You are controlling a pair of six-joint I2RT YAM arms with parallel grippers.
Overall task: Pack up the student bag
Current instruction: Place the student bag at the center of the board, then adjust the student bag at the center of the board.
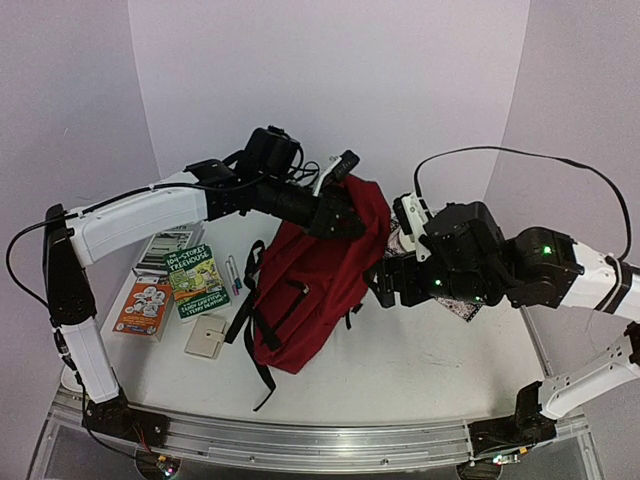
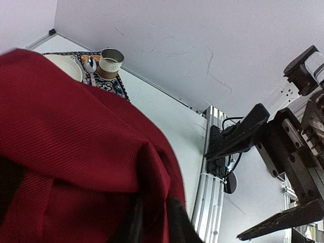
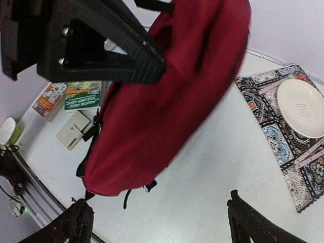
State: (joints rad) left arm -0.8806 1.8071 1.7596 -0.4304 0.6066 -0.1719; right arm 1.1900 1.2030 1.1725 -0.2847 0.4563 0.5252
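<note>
Pinching the top of the student bag (image 1: 320,275), the left gripper (image 1: 338,208) props it upright on the table (image 1: 430,370). The right gripper (image 1: 385,283) gapes wide and empty just beside it — 2 bright books (image 1: 197,280) lie left, and a patterned mat (image 3: 283,126) with a plate (image 3: 304,109) lies right.

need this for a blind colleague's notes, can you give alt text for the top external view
A dark red student bag lies on the table, its top end pinched and lifted by the left gripper. The right gripper hangs open beside the bag's right side, holding nothing. A green book and an orange book lie to the bag's left.
</note>
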